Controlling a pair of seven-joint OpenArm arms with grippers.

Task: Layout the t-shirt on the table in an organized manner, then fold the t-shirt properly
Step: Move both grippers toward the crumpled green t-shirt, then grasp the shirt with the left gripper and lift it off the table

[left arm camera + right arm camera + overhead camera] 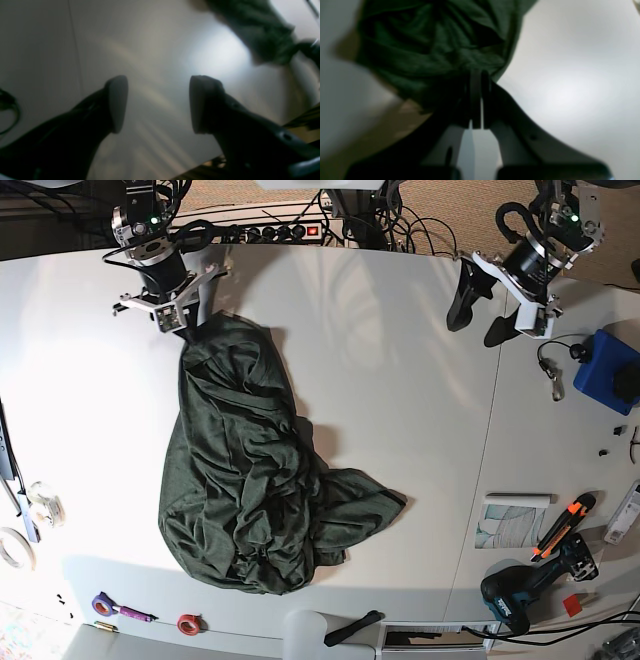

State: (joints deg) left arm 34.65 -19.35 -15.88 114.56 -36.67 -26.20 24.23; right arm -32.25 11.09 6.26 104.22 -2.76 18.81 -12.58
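A dark green t-shirt (255,480) lies crumpled on the white table (400,410), stretching from the upper left toward the bottom centre. My right gripper (187,330) is shut on the shirt's top edge; the right wrist view shows bunched green cloth (432,45) pinched between its closed fingers (476,100). My left gripper (480,315) hovers open at the table's upper right, far from the shirt. In the left wrist view its fingers (117,102) stand wide apart with nothing between them, and the shirt (260,32) shows blurred in the top right corner.
A blue box (610,375) and a cable lie at the right edge. An orange cutter (562,525), a drill (525,590) and a paper sit at lower right. Tape rolls (15,545) and small items line the left and bottom edges. A power strip (270,230) lies at the back.
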